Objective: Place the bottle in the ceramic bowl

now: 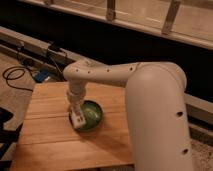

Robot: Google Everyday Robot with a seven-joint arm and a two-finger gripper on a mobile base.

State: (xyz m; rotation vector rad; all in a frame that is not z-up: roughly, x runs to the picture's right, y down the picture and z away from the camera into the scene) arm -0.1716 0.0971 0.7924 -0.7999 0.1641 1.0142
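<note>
The green ceramic bowl sits near the middle of the wooden table. My white arm reaches in from the right and bends down over the bowl's left side. The gripper hangs at the bowl's left rim, low over it. A slim white shape with dark marks at the gripper's tip is part of the gripper itself. The right part of the bowl's inside shows bare green.
Black cables and a blue object lie on the floor beyond the table's left corner. A long ledge runs behind the table. A dark object stands by the table's left edge. My large arm link covers the right side.
</note>
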